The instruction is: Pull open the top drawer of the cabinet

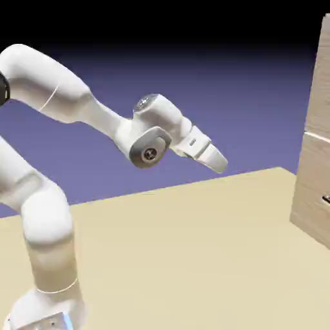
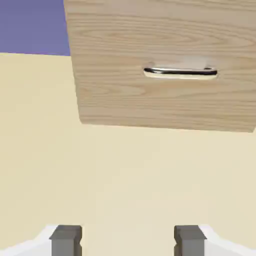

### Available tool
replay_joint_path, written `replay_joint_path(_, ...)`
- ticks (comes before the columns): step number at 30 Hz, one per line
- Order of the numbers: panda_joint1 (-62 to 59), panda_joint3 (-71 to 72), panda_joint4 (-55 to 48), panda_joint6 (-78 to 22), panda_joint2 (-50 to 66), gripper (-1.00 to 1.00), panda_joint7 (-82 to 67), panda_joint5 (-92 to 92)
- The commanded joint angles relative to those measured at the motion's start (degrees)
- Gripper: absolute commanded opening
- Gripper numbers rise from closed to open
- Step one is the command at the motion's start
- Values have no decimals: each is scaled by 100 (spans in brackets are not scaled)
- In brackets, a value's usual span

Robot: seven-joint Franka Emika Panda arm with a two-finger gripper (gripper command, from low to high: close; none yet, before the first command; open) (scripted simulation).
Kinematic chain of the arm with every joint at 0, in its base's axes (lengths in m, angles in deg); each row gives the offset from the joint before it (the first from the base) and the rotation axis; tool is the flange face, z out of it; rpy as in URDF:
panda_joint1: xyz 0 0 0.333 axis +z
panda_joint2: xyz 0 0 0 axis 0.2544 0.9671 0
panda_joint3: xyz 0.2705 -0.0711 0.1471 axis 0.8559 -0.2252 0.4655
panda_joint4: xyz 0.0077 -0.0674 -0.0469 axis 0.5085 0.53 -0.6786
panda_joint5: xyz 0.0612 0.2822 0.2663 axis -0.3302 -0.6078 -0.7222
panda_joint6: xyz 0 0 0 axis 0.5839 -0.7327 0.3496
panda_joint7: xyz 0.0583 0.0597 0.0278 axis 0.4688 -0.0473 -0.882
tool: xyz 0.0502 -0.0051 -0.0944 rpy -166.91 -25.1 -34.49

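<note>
The cabinet point(image 1: 314, 193) stands at the exterior view's right edge, tall and light tan. Its top drawer point(image 1: 320, 77) is the flat front above a thin seam, flush with the cabinet body. My gripper point(image 1: 218, 161) hangs well left of the cabinet, above the table, pointing down toward it. The hand view shows the cabinet point(image 2: 125, 100) from a distance, only a lower front with a metal bar handle point(image 2: 180, 72); the top drawer is out of that view. My gripper point(image 2: 128, 242) is open, both fingertips point(image 2: 66, 240) apart with only bare table between them.
The tan table point(image 1: 193, 245) stretches between the arm's base and the cabinet. A lower drawer front point(image 1: 316, 213) under the seam carries a small dark handle point(image 1: 326, 200). Blue-violet backdrop lies behind.
</note>
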Motion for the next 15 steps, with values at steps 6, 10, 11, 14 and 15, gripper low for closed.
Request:
replay_joint_path(6,-1246,608,-797,-287,-418,0,-1230,-1298)
replay_joint_path(10,-2077,1014,-1329,-478,-696,0,-2050,-2164)
replay_joint_path(11,-2284,1115,-1462,-526,-766,0,-2255,-2380)
replay_joint_path(14,-2907,1419,-1860,-669,-975,0,-2870,-3029)
replay_joint_path(15,-3115,1520,-1993,-717,-1045,0,-3075,-3246)
